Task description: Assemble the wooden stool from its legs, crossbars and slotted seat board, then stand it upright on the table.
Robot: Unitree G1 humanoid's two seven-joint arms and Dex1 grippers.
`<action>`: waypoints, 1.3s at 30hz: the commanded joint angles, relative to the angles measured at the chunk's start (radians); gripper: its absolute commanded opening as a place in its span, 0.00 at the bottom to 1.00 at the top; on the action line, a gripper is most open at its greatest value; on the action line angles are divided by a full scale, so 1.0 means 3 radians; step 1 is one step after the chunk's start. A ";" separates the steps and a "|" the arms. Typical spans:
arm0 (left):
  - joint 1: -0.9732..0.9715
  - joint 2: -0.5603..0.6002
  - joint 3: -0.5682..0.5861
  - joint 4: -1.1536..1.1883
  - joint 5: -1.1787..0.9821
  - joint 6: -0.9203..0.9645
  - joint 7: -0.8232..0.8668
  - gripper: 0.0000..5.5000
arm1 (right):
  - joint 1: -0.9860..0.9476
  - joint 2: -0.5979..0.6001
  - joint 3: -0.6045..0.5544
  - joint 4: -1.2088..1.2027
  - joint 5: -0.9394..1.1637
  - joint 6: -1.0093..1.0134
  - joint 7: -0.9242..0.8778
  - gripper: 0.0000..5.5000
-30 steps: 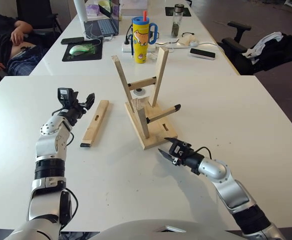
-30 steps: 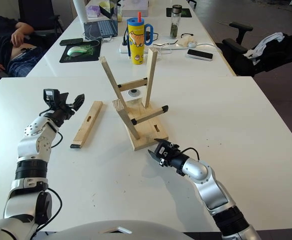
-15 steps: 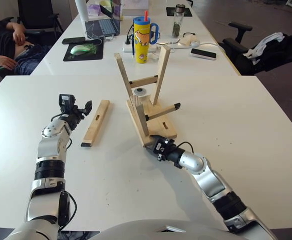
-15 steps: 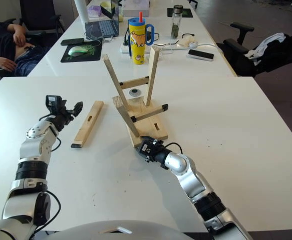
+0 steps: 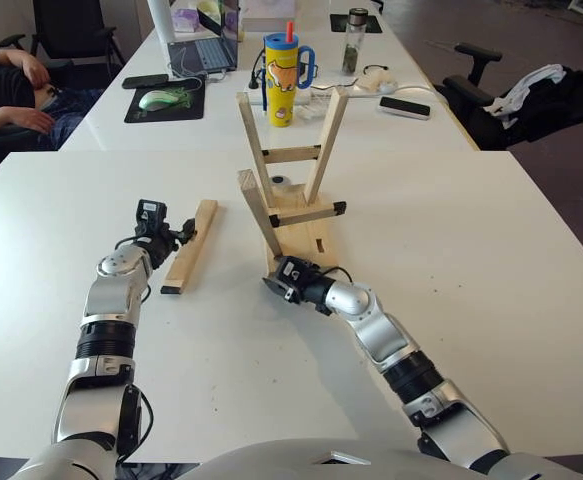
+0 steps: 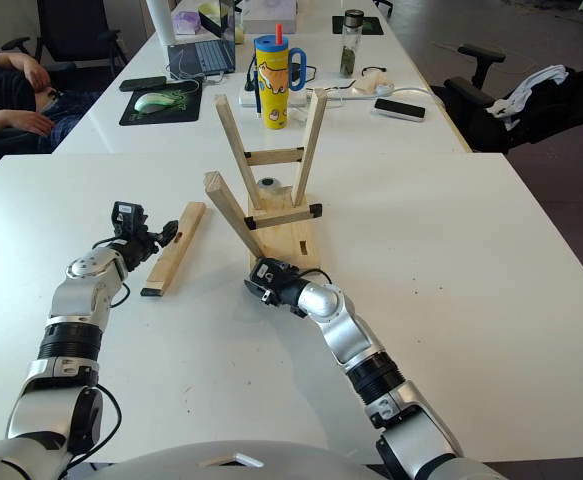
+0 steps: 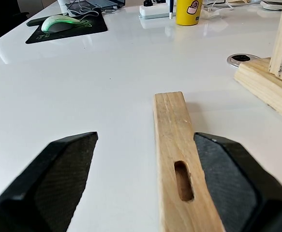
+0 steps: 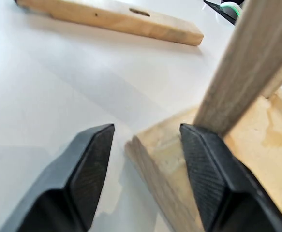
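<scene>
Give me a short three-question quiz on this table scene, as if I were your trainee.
1. True or false: the stool stands with its legs on the table.
2. Which lies between the open left jaws? A slotted bar; B yellow cup; C mouse.
3. Fill in: the open right jaws flank a corner of the seat ____.
Key: 1 false, legs point up; 2 A; 3 board.
</scene>
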 commanded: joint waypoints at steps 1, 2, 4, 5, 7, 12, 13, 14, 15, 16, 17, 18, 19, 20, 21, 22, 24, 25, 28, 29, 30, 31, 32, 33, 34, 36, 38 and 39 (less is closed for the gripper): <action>0.0062 0.0027 -0.0065 -0.0171 0.0013 0.0324 -0.0037 0.67 | 0.0001 0.0125 -0.0259 -0.0448 0.0313 0.0236 -0.0037 0.46; 0.0070 0.0027 -0.0065 -0.0193 -0.0003 0.0397 -0.0050 0.71 | 0.0064 0.0106 -0.0307 -0.0594 0.0359 0.0300 -0.0056 0.46; 0.0109 0.0069 -0.0092 -0.0278 0.0020 0.0543 -0.0068 0.75 | 0.0224 0.0032 -0.0410 -0.0906 0.0416 0.0466 -0.0102 0.46; 0.0114 0.0084 -0.0094 -0.0309 0.0020 0.0642 -0.0066 0.77 | 0.0322 -0.0017 -0.0448 -0.1054 0.0427 0.0550 -0.0117 0.46; 0.0121 0.0109 -0.0119 -0.0404 -0.0010 0.0848 -0.0128 0.83 | 0.0532 -0.0106 -0.0523 -0.1325 0.0468 0.0706 -0.0137 0.46; 0.0156 0.0140 -0.0211 -0.0669 -0.0052 0.1283 -0.0240 0.96 | 0.0976 -0.0278 -0.0613 -0.1816 0.0579 0.0994 -0.0155 0.46; 0.0207 0.0139 -0.0216 -0.0769 -0.0090 0.1412 -0.0265 0.98 | 0.1115 -0.0315 -0.0624 -0.1922 0.0628 0.1036 -0.0143 0.46; 0.0272 0.0152 -0.0239 -0.0873 -0.0103 0.1514 -0.0288 0.98 | 0.1234 -0.0361 -0.0615 -0.2014 0.0658 0.1053 -0.0119 0.46; 0.0326 0.0150 -0.0224 -0.0958 -0.0124 0.1607 -0.0282 0.98 | 0.1302 -0.0400 -0.0600 -0.2074 0.0674 0.1067 -0.0101 0.46; 0.0396 0.0147 -0.0186 -0.1042 -0.0145 0.1681 -0.0264 0.98 | 0.1361 -0.0445 -0.0585 -0.2147 0.0693 0.1084 -0.0076 0.46; 0.0495 0.0167 -0.0181 -0.1121 -0.0141 0.1726 -0.0259 0.98 | 0.1427 -0.0491 -0.0585 -0.2230 0.0739 0.1107 -0.0048 0.46; 0.0605 0.0147 -0.0123 -0.1179 -0.0160 0.1780 -0.0220 0.98 | 0.1520 -0.0569 -0.0647 -0.2336 0.0786 0.1126 -0.0017 0.46; 0.0691 0.0143 -0.0102 -0.1224 -0.0166 0.1806 -0.0204 0.98 | 0.1594 -0.0629 -0.0715 -0.2417 0.0830 0.1145 -0.0002 0.46; 0.0741 0.0138 -0.0090 -0.1255 -0.0170 0.1824 -0.0192 0.98 | 0.1644 -0.0671 -0.0784 -0.2468 0.0870 0.1160 -0.0001 0.46; 0.0772 0.0145 -0.0100 -0.1275 -0.0164 0.1836 -0.0190 0.98 | 0.1668 -0.0700 -0.0824 -0.2496 0.0900 0.1170 -0.0009 0.46; 0.0824 0.0156 -0.0099 -0.1236 -0.0156 0.1828 -0.0197 0.98 | 0.1639 -0.0695 -0.1017 -0.2445 0.0968 0.1156 -0.0070 0.46; 0.0897 0.0147 -0.0056 -0.1154 -0.0167 0.1789 -0.0201 0.98 | 0.1551 -0.0747 -0.1306 -0.2275 0.1054 0.1108 -0.0128 0.46; 0.0909 0.0131 -0.0019 -0.1121 -0.0183 0.1787 -0.0188 0.98 | 0.1491 -0.0772 -0.1402 -0.2164 0.1067 0.1088 -0.0156 0.46; 0.0879 0.0143 -0.0055 -0.1019 -0.0160 0.1704 -0.0211 0.98 | 0.1179 -0.0871 -0.1556 -0.1679 0.0989 0.0931 -0.0244 0.46; 0.0861 0.0132 -0.0056 -0.0981 -0.0163 0.1681 -0.0211 0.98 | 0.1044 -0.0874 -0.1601 -0.1498 0.0971 0.0890 -0.0297 0.46; 0.0841 0.0127 -0.0060 -0.0945 -0.0169 0.1663 -0.0219 0.98 | 0.0911 -0.0830 -0.1662 -0.1334 0.1056 0.0907 -0.0310 0.46; 0.0823 0.0133 -0.0083 -0.0908 -0.0161 0.1633 -0.0231 0.98 | 0.0818 -0.0803 -0.1683 -0.1194 0.1091 0.0893 -0.0323 0.46; 0.0815 0.0144 -0.0102 -0.0871 -0.0144 0.1589 -0.0236 0.98 | 0.0728 -0.0770 -0.1696 -0.1047 0.1103 0.0875 -0.0360 0.46; 0.0804 0.0154 -0.0123 -0.0825 -0.0129 0.1546 -0.0248 0.98 | 0.0650 -0.0704 -0.1744 -0.0916 0.1188 0.0889 -0.0371 0.46; 0.0800 0.0162 -0.0135 -0.0792 -0.0125 0.1517 -0.0263 0.95 | 0.0569 -0.0657 -0.1757 -0.0793 0.1248 0.0889 -0.0353 0.46; 0.0798 0.0167 -0.0146 -0.0750 -0.0125 0.1466 -0.0277 0.91 | 0.0438 -0.0612 -0.1756 -0.0599 0.1267 0.0833 -0.0366 0.46; 0.0771 0.0162 -0.0169 -0.0708 -0.0123 0.1415 -0.0299 0.86 | 0.0261 -0.0585 -0.1755 -0.0343 0.1264 0.0845 -0.0397 0.46; 0.0749 0.0151 -0.0175 -0.0682 -0.0125 0.1389 -0.0300 0.83 | 0.0156 -0.0551 -0.1792 -0.0188 0.1306 0.0864 -0.0414 0.46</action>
